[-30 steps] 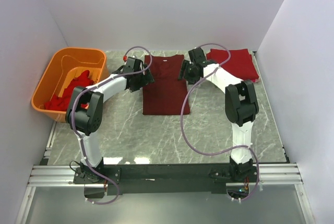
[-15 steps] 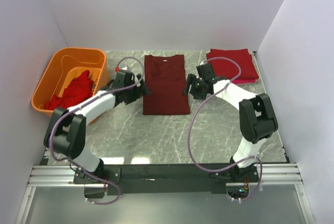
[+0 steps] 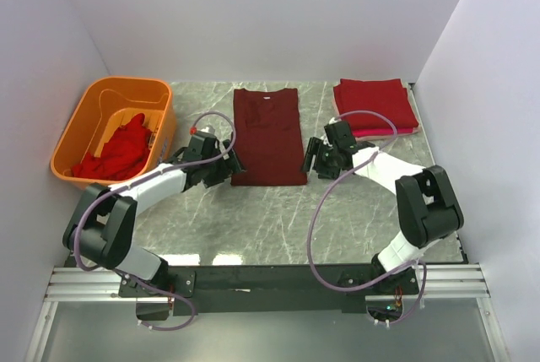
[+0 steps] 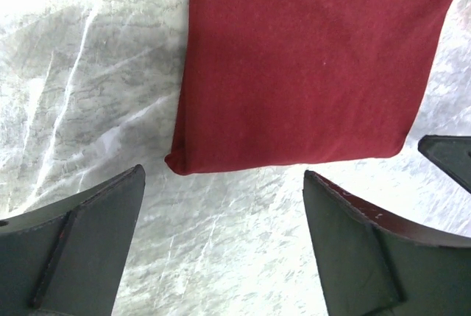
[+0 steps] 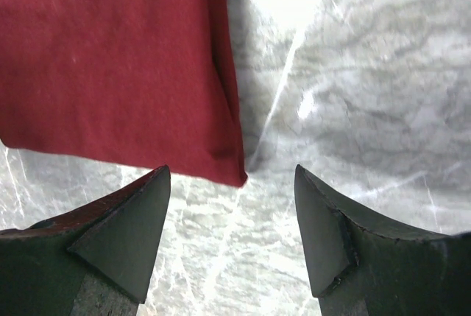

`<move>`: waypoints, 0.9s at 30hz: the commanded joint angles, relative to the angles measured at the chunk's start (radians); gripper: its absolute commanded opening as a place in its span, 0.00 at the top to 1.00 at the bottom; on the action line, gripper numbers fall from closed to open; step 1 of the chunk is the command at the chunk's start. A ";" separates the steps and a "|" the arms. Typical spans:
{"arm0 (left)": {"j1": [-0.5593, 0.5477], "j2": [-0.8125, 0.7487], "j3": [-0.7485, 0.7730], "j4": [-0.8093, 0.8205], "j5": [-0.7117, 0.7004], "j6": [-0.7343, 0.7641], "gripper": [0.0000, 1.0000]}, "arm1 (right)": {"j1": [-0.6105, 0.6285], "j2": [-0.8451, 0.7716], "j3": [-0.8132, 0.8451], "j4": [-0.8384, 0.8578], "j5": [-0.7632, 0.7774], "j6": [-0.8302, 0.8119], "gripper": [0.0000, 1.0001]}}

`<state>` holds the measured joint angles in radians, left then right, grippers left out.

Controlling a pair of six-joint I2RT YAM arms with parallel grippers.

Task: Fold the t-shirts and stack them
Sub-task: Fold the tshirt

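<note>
A dark maroon t-shirt (image 3: 267, 136) lies flat as a long folded strip on the marble table. My left gripper (image 3: 228, 166) is open and empty at its near left corner (image 4: 180, 163), just off the cloth. My right gripper (image 3: 314, 159) is open and empty at its near right corner (image 5: 237, 176). Folded red t-shirts (image 3: 375, 106) are stacked at the back right. More crumpled red t-shirts (image 3: 118, 149) lie in the orange tub.
The orange plastic tub (image 3: 80, 126) stands at the back left of the table. White walls close in the back and both sides. Bare marble (image 3: 278, 218) lies between the maroon t-shirt and the arm bases.
Both grippers have moved toward me along the maroon t-shirt's sides, from about halfway along to its near corners. The t-shirt itself has not moved.
</note>
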<state>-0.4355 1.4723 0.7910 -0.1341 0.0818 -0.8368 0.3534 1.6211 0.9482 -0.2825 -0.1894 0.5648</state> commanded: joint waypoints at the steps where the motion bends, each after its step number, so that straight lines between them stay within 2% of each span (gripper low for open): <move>1: -0.002 0.017 0.008 0.054 0.013 -0.004 0.12 | 0.006 -0.061 -0.025 0.048 0.001 0.014 0.26; 13: -0.002 0.118 0.019 0.047 0.004 0.007 0.38 | 0.012 0.000 -0.023 0.086 -0.056 0.027 0.36; 14: -0.002 0.128 0.024 0.045 0.006 0.007 0.46 | 0.015 0.009 -0.023 0.089 -0.056 0.033 0.36; 19: -0.002 0.167 0.031 0.039 0.012 0.008 0.64 | 0.025 0.048 -0.023 0.104 -0.036 0.046 0.43; 23: -0.002 0.178 0.045 0.024 -0.002 0.019 0.81 | 0.044 0.103 0.004 0.094 -0.010 0.050 0.56; 27: -0.002 0.189 0.044 0.030 0.006 0.021 0.99 | 0.067 0.122 0.018 0.068 -0.004 0.047 0.65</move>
<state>-0.4355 1.6424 0.8154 -0.1009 0.0917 -0.8307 0.3943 1.7218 0.9367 -0.2123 -0.2192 0.6121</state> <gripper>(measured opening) 0.040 0.366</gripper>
